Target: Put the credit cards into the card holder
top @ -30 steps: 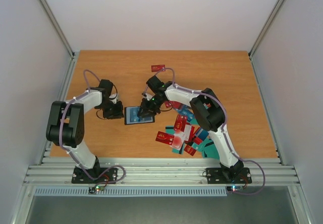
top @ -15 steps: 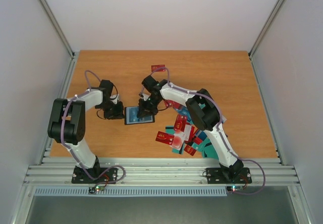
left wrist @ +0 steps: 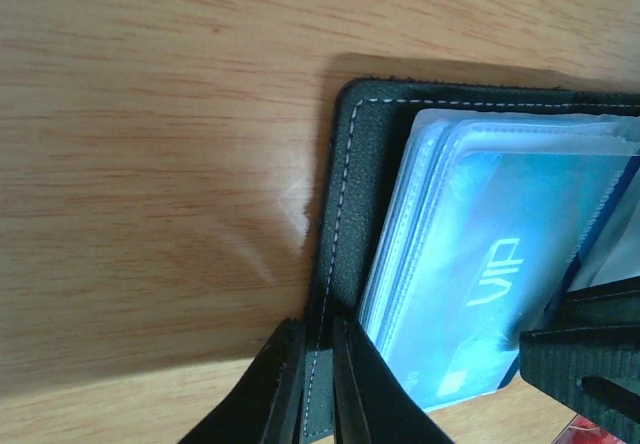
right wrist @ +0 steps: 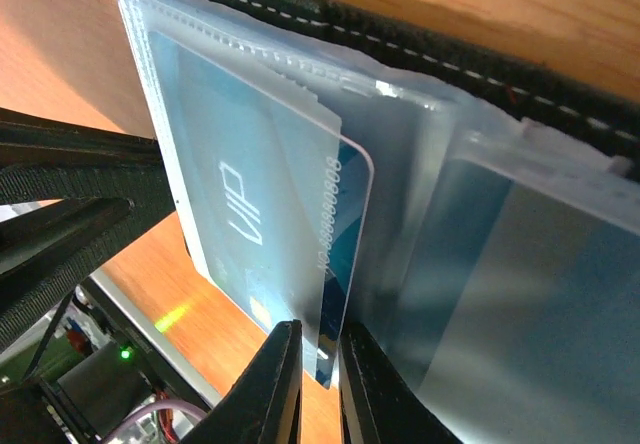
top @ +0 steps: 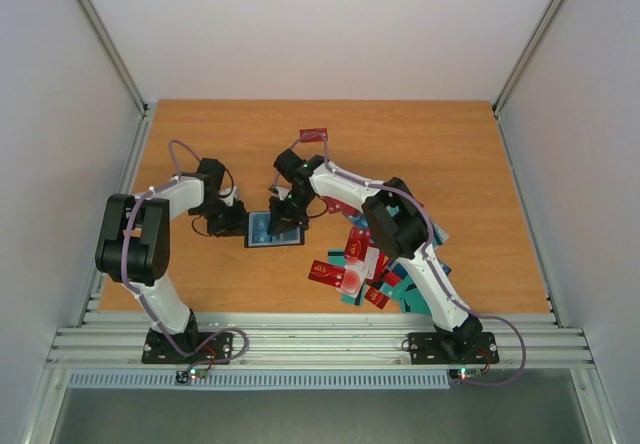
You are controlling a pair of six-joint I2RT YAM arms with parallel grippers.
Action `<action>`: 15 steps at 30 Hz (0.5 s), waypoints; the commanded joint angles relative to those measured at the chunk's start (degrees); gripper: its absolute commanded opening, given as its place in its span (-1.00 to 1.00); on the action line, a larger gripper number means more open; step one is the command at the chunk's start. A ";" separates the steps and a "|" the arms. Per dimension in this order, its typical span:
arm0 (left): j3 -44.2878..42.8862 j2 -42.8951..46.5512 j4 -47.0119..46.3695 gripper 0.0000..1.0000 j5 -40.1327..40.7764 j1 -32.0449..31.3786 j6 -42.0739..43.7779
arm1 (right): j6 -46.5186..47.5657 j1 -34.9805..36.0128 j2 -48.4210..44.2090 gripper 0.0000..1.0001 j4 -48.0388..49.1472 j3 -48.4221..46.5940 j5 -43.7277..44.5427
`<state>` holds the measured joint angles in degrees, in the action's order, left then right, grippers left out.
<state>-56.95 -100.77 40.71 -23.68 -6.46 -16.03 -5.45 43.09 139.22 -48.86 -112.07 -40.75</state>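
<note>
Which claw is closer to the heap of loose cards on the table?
Right. The right gripper pinches a blue card in the wallet, just left of the heap; the left gripper clamps the wallet's far edge, farther away.

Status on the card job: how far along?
Done: the card holder lies open, its edge pinched by the left end effector. In hand: right end effector grips the blue VIP card, mostly inside a clear sleeve. Left: the pile of loose cards and one red card apart on the table.

One card holder [top: 262,231], many credit cards [top: 350,274], two claws [top: 240,226] [top: 285,222]
</note>
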 commanded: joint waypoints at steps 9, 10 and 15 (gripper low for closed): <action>-1.01 -0.83 0.61 -0.76 -0.17 -0.75 0.78 | 5.52 1.21 3.62 -0.63 -7.88 -8.32 -1.13; -1.17 -0.24 1.07 -0.76 0.20 -0.75 0.82 | 6.68 1.21 3.40 -0.62 -8.76 -8.56 -0.42; -2.05 3.65 3.59 -0.63 1.88 -0.75 1.00 | 9.08 1.03 1.98 -0.52 -13.05 -9.72 2.09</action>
<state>-57.39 -100.53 41.58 -23.18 -6.85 -15.97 0.14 43.31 142.26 -57.60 -119.70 -40.29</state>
